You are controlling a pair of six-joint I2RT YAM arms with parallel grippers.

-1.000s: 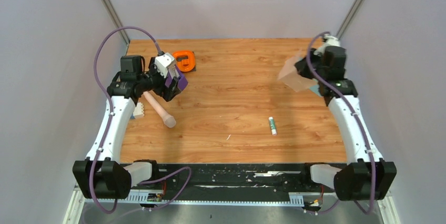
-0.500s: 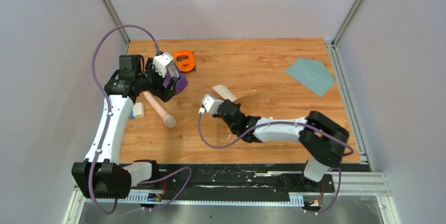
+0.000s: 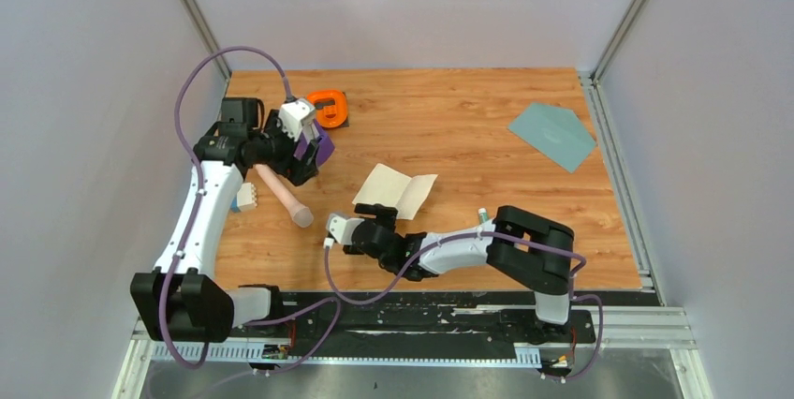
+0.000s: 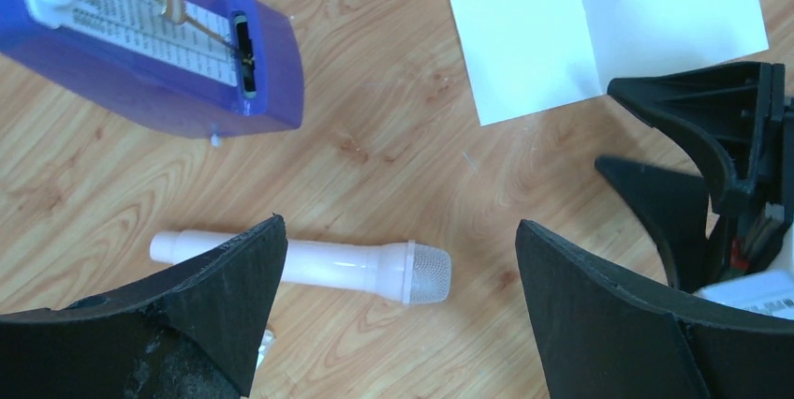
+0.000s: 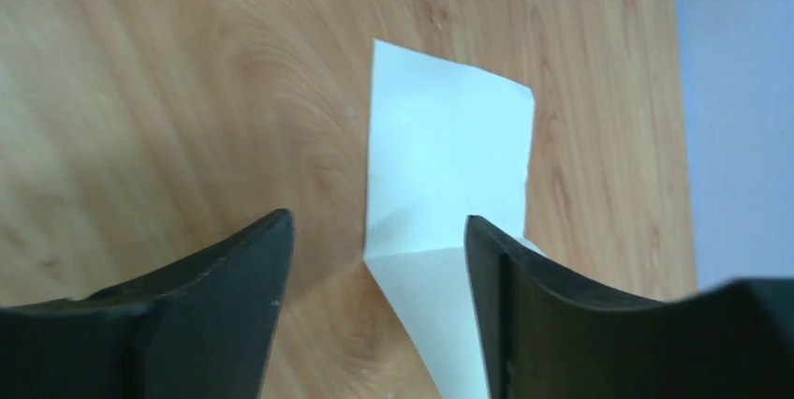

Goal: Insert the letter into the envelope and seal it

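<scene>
Left tool [image 4: 398,226]: hovering over the left part of the tabletop [image 3: 449,109], jaws standing wide, gripping nothing; probably waiting its turn.
Clutter under it: pinkish cylinder [image 3: 284,195], purple box [image 4: 159,43] and orange item [image 3: 328,107] are lying toward the far left corner, clear of the task's path.
Right tool [image 5: 376,221]: reaching low across the near edge, jaws parted, nothing pinched.
Letter [image 3: 395,190]: lying creased at the tabletop's centre, just beyond the right tool, within both arms' reach.
Glue stick [image 3: 482,215]: sitting near the right arm's elbow, partly hidden by it.
Envelope [image 3: 552,135]: lying flat by the far right corner, well apart from the letter; that gap is what is standing between letter and insertion.
</scene>
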